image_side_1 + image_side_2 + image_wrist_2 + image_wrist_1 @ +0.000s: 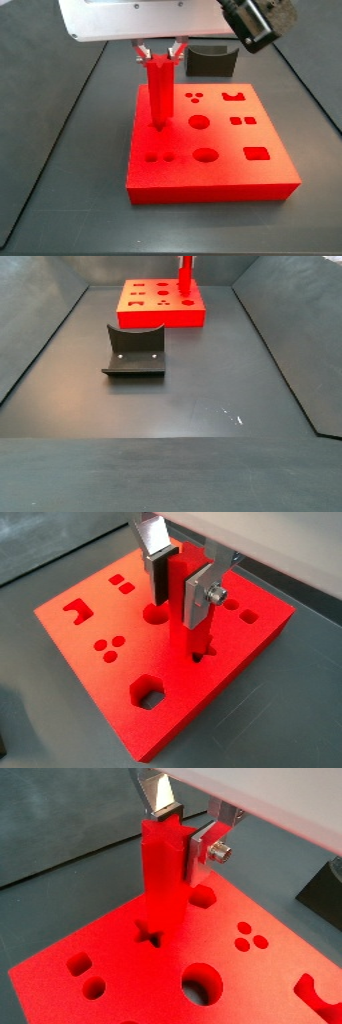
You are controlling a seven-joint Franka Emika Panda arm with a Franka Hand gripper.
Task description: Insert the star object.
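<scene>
The star object (162, 880) is a long bright red rod with a star cross-section. It stands upright over the big red block (120, 973). My gripper (181, 833) is shut on the rod's upper end, one silver finger on each side. The rod's lower end sits at the star-shaped hole (147, 936); I cannot tell how deep it reaches. In a wrist view the rod (191, 607) hangs between the fingers (201, 597) over the block (174, 672). In the first side view the gripper (159, 52) holds the rod (159, 95) (185, 271) on the block's left half (225, 138).
The block (160, 319) has several other holes: round, square, hexagonal, arch-shaped, small dots. The dark fixture (210, 60) (135, 351) stands on the grey floor beside the block. Sloped dark walls border the floor.
</scene>
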